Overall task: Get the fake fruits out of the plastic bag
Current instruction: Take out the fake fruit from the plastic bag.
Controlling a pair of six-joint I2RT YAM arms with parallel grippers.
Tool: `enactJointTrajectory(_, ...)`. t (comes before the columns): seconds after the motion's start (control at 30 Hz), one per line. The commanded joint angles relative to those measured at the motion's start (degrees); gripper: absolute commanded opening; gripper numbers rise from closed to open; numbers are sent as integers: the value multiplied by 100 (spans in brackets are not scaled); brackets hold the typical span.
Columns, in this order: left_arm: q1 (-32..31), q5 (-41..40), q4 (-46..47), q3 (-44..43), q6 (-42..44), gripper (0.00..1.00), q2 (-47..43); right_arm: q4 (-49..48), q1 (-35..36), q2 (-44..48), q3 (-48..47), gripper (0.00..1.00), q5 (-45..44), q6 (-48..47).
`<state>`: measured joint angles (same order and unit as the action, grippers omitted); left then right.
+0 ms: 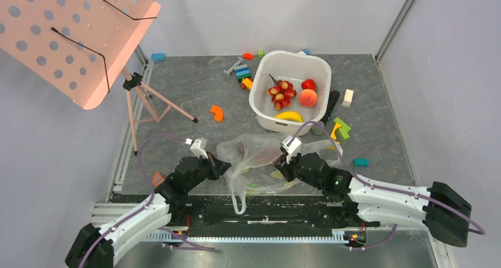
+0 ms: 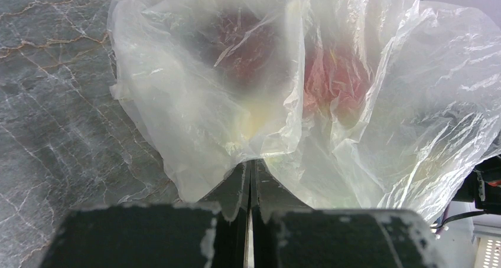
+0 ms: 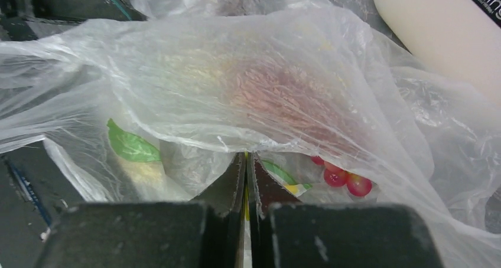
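Nearest the arm bases, the left tool [image 2: 250, 169] is closed tight on a fold of the bag [image 1: 254, 156]. The right tool [image 3: 246, 162] is likewise closed on film at the opposite side. Neither grips a fruit. The bag lies crumpled on the tabletop [image 1: 189, 79] just ahead of the bases, between the two tools.

Orientation: we judge the bag's long axis to run left to right, from one tool to the other. One loop handle [image 1: 238, 204] trails toward the near edge, so the mouth probably faces the arms. We cannot confirm this from the folds.

Contents inside: through the film we note reddish rounded shapes, small red berries [image 3: 338, 178], a green leaf [image 3: 131, 146] and a pale yellow piece [image 3: 140, 171]. We cannot tell the exact count.

Farther back, apart from the bag, the white basin [image 1: 258, 103] holds a grape bunch [image 1: 280, 94], an apple [image 1: 308, 84], a peach [image 1: 308, 98] and a banana [image 1: 289, 115].

Finding: in our judgement the task is partly done. Four fruits are out, and several are left in the bag.
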<state>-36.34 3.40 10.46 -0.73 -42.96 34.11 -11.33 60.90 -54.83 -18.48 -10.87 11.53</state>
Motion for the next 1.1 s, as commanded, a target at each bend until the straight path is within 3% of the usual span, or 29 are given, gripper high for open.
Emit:
enactJointTrajectory(0.0,18,56,315,73,115,2,1,309,5,425,-217,0,176,16)
enactJointTrajectory(0.07,21,103,316,73,128,3,-42,441,3,596,-321,0,216,7)
enactJointTrajectory(0.17,21,240,195,-26,181,24,-150,569,2,821,-446,0,276,11)
enactJointTrajectory(0.27,21,373,-37,-214,226,36,-395,718,1,967,-587,0,287,15)
enactJointTrajectory(0.3,21,417,-151,-301,252,45,-483,737,-4,1004,-624,0,303,20)
enactJointTrajectory(0.33,21,465,-246,-385,280,62,-594,746,-2,1042,-671,0,321,19)
enactJointTrajectory(0.4,21,508,-509,-613,350,72,-785,780,3,1088,-762,0,372,25)
enactJointTrajectory(0.73,19,801,-1440,-1969,673,77,-1056,698,5,1104,-1103,0,458,-11)
enactJointTrajectory(1.07,21,1948,-1193,-2622,700,69,-763,569,0,1098,-1463,0,604,50)
